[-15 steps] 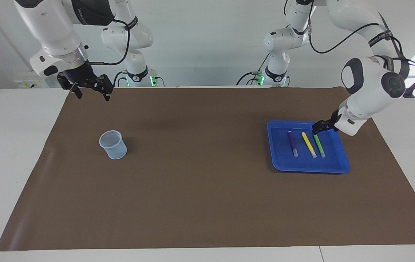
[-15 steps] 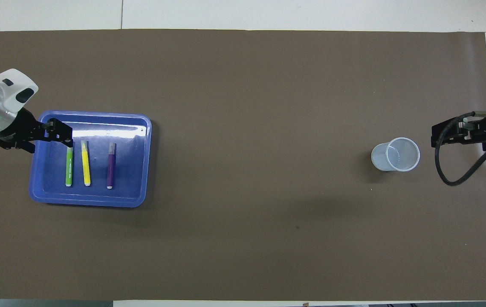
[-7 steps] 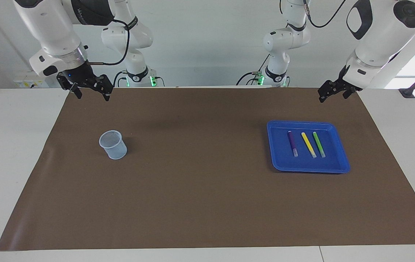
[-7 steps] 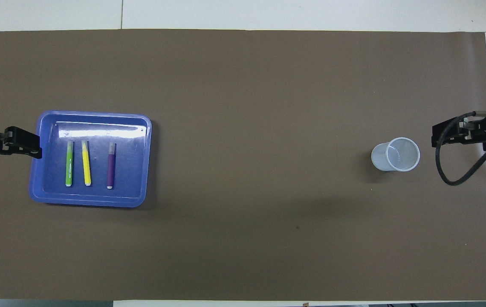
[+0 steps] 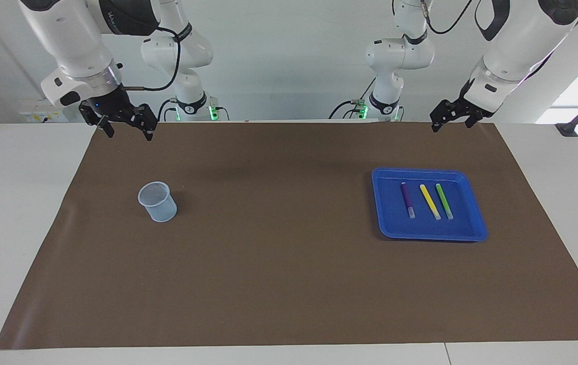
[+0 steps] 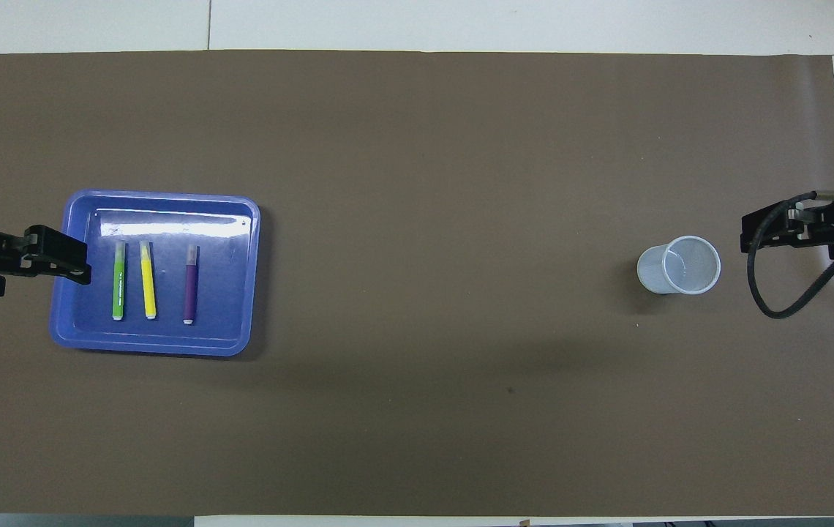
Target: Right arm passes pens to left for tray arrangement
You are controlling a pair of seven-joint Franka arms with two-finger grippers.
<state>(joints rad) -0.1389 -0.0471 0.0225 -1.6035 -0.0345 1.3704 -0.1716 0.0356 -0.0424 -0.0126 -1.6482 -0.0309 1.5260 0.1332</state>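
Note:
The blue tray [image 5: 431,235] lies toward the left arm's end of the table and also shows in the overhead view [image 6: 153,348]. In it the purple pen [image 5: 407,199], the yellow pen [image 5: 430,202] and the green pen [image 5: 444,201] lie side by side, apart from each other. In the overhead view they are the green pen [image 6: 118,282], the yellow pen [image 6: 147,280] and the purple pen [image 6: 190,284]. My left gripper [image 5: 452,124] is open and empty, raised well above the tray's rim [image 6: 58,258]. My right gripper [image 5: 129,133] is open and empty, and it waits in the air near the cup [image 6: 753,233].
A small translucent pale-blue cup [image 5: 157,202] stands upright on the brown mat toward the right arm's end, and it also shows in the overhead view [image 6: 679,264]. The brown mat [image 5: 279,263] covers most of the white table.
My left gripper has risen high above the tray. The pens lie still. The right arm has not moved.

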